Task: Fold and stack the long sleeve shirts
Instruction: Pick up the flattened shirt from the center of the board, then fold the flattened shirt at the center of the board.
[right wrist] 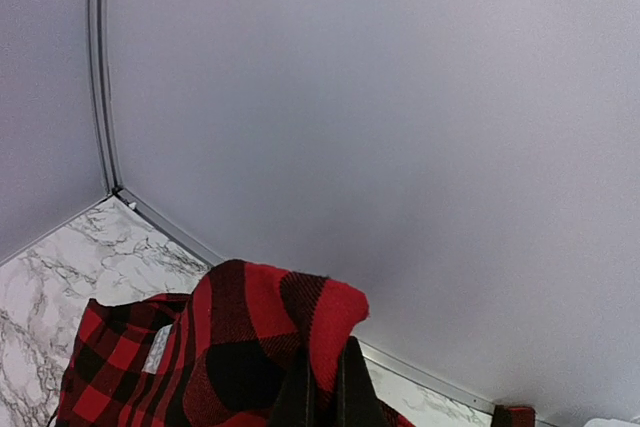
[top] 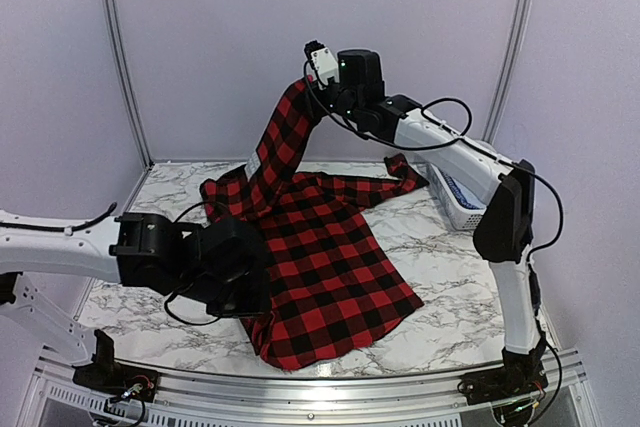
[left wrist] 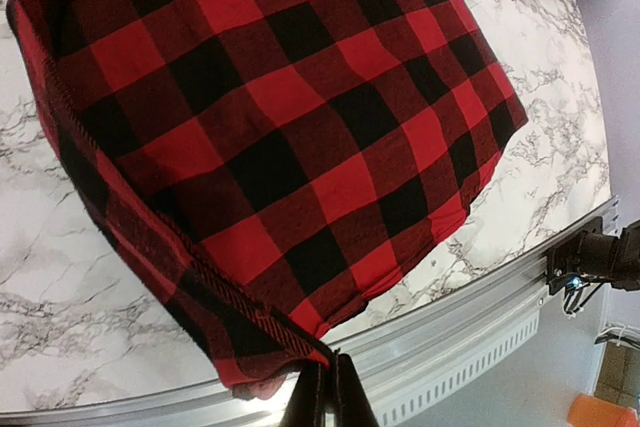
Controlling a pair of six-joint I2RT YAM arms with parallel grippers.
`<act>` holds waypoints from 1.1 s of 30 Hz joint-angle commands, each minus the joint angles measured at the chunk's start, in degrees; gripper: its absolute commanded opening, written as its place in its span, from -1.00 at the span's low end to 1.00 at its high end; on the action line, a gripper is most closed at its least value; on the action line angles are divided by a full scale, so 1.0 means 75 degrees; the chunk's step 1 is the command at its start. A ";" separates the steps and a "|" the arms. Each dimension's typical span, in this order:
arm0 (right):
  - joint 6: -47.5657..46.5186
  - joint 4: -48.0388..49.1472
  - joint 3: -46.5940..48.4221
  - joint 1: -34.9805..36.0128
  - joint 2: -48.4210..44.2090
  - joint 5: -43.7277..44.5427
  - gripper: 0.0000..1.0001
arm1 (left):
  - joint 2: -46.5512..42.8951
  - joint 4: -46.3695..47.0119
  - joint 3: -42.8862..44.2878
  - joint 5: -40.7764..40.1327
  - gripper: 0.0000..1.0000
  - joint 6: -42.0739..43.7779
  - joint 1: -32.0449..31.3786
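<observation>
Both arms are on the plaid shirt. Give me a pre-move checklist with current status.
1. Right gripper shut on the red-and-black shirt: ok, it holds a pinched fold high above the table.
2. Left gripper shut on the shirt's near hem: ok, the fingers are closed on the edge.
3. Shirt body flat: not ok, it is bunched towards the back and one part hangs from the raised grip.
4. Far sleeve clear of the white basket: cannot tell, they lie close together.
5. Hem inside the table's near edge: cannot tell, the corner sits right by the rail.
</observation>
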 commanded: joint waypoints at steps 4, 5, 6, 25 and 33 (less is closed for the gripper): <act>-0.0271 0.0208 -0.0206 -0.0149 -0.0328 0.0042 -1.00 | 0.1703 0.0004 0.1120 0.1340 -1.00 0.2091 0.0570; -0.0270 0.0209 -0.0294 -0.0157 -0.0345 0.0082 -1.00 | 0.1870 0.0009 0.1212 0.1434 -1.00 0.2191 0.0600; -0.0262 0.0221 -0.0409 -0.0183 -0.0387 0.0109 -1.00 | 0.2041 0.0019 0.1277 0.1526 -1.00 0.2274 0.0618; -0.0098 -0.0203 -0.1489 -0.0292 -0.1153 0.0227 -1.00 | 0.2697 0.0739 0.1116 0.2544 -0.30 0.2647 0.0634; 0.0382 -0.0618 -0.2433 -0.0225 -0.1669 -0.0551 -1.00 | 0.1830 0.0910 0.0999 0.1727 0.11 0.2384 0.1069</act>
